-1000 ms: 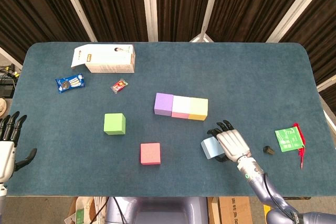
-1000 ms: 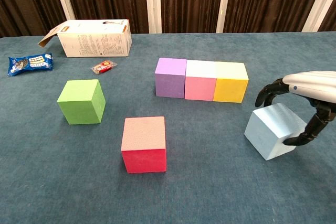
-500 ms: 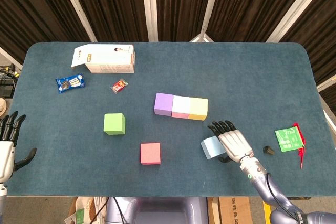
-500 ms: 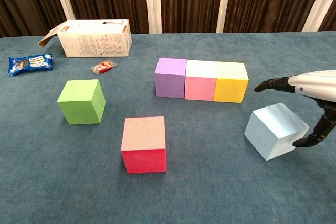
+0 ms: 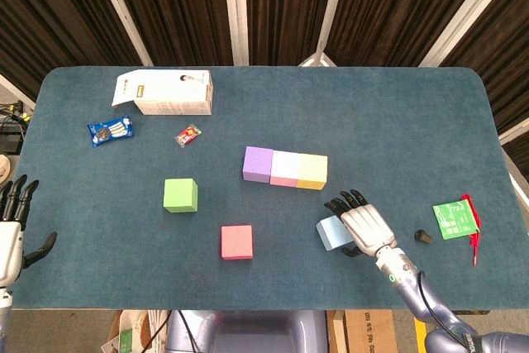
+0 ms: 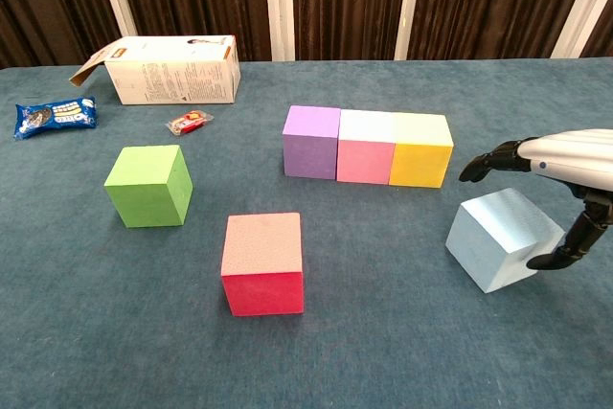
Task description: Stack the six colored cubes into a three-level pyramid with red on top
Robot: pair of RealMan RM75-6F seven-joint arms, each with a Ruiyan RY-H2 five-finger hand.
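Sitting near the table's (image 5: 413, 113) front edge, right of middle, the blue cube (image 6: 502, 238) rests tilted on the cloth, the right hand (image 5: 364, 225) arched over it with fingers (image 6: 484, 162) spread above its top and thumb beside its right face, not clamped. Purple (image 6: 310, 141), pink (image 6: 366, 147) and yellow (image 6: 420, 149) cubes touch in a row mid-table. Red (image 6: 262, 262) and green (image 6: 147, 185) stand apart, left. An open-flapped carton (image 6: 172, 68) lies at the back left; contents unseen. The left hand (image 5: 11, 237) hangs off the left edge, fingers apart.

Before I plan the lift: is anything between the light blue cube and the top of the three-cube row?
Nothing visible. The light blue cube sits under the right robot hand, with bare table between it and the purple-pink-yellow row, whose top is bare.
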